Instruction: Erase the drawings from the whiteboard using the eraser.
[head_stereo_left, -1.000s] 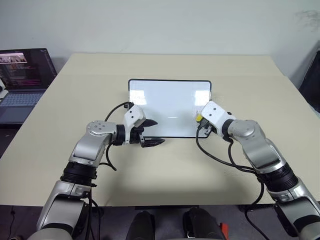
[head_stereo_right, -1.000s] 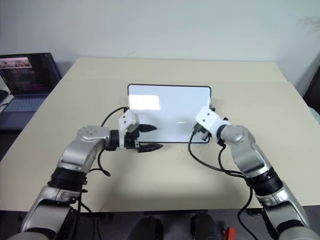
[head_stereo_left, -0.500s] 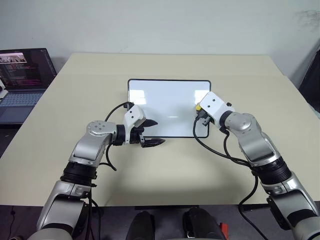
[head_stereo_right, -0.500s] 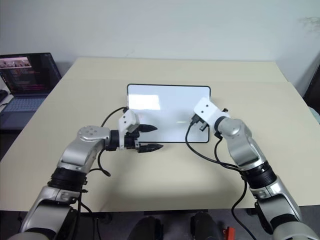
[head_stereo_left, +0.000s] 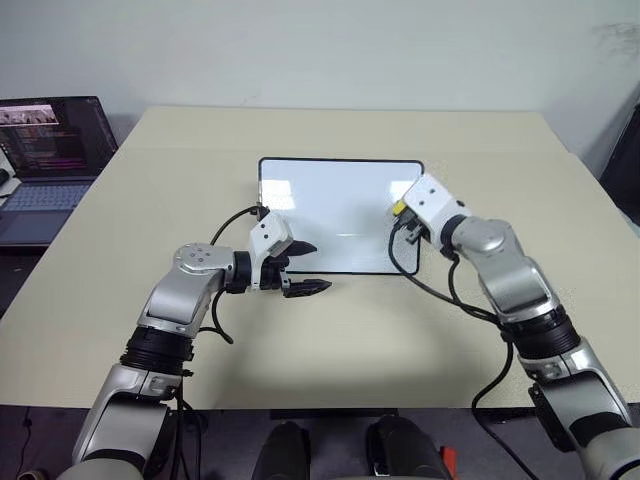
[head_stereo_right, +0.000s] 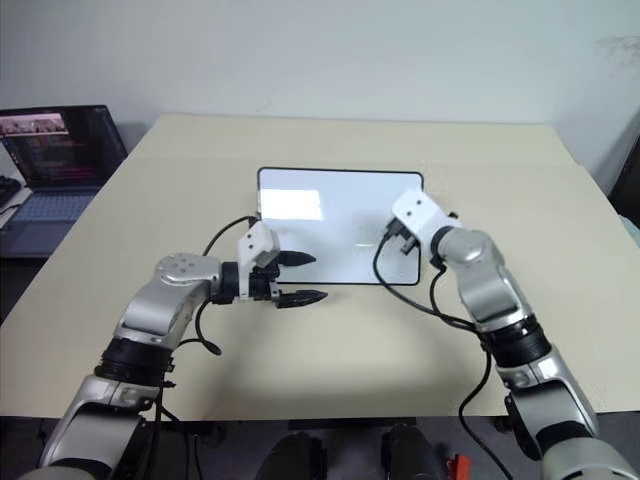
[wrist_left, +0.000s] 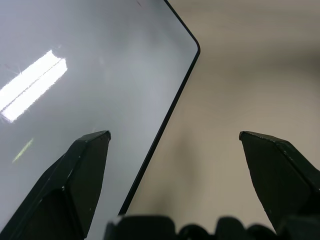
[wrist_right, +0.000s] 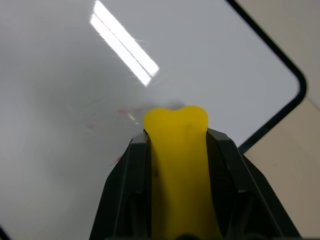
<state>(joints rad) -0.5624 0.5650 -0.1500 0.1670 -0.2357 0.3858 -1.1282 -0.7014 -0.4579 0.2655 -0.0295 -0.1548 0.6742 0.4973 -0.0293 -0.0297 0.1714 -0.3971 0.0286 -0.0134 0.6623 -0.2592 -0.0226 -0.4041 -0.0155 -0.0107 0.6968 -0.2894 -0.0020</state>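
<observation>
While clamped: right end effector (wrist_right: 175, 145), eraser (wrist_right: 176, 130).

The desk (head_stereo_left: 330, 330) lies bare and open on every side of the whiteboard (head_stereo_left: 330, 215), with broad free strips toward the wall, along both flanks and across the near edge. Over the board's right end the right tool (head_stereo_left: 400, 215) stands in the way, clamped on the yellow eraser (wrist_right: 177, 165) with black cables looping beneath it. The left tool (head_stereo_left: 305, 266) straddles the board's near left edge, its fingers (wrist_left: 75, 180) spread wide apart. The board's middle stays clear between them. A laptop (head_stereo_left: 45, 160) sits off the desk's far left corner.
</observation>
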